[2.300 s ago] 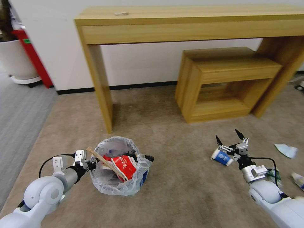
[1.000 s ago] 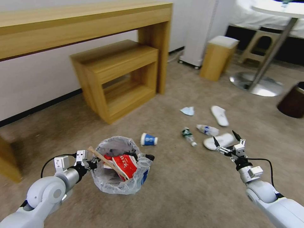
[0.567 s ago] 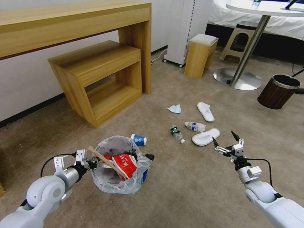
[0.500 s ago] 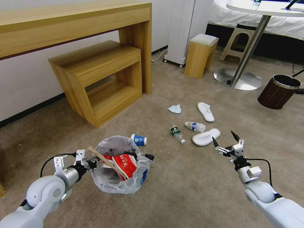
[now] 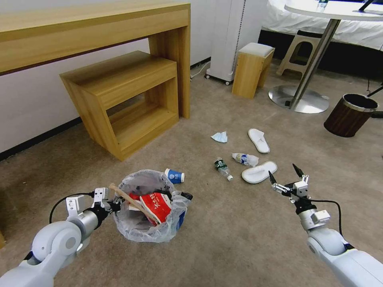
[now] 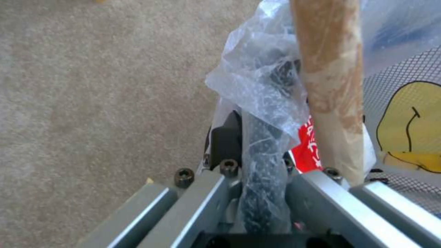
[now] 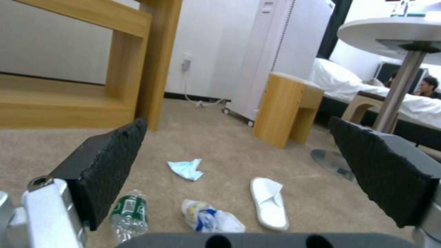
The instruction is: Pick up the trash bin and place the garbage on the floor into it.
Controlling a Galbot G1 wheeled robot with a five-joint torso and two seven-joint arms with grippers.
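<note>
The left gripper [image 5: 111, 206] has its jaws clamped on the near rim of the trash bin [image 5: 148, 230], pinching the mesh wall and the crinkly clear liner together, as the left wrist view shows. Judging from this grip, the bin is held so it can travel with the robot to each piece of litter. It sits low over the beige floor [image 5: 223, 239], already holding red wrappers [image 5: 157, 205] and a wooden stick [image 5: 129, 201].

The right gripper [image 5: 285, 179] hangs over the carpet with jaws spread wide and empty, apparently ready for the next pickup. The nearer white slipper [image 5: 259, 172] lies just beyond the jaws. A crumpled packet [image 5: 245, 159], a small bottle [image 5: 222, 168], a light-blue mask [image 5: 220, 136] and a second slipper [image 5: 258, 140] lie farther ahead. A blue-white paper cup [image 5: 174, 175] lies just behind the bin.
</note>
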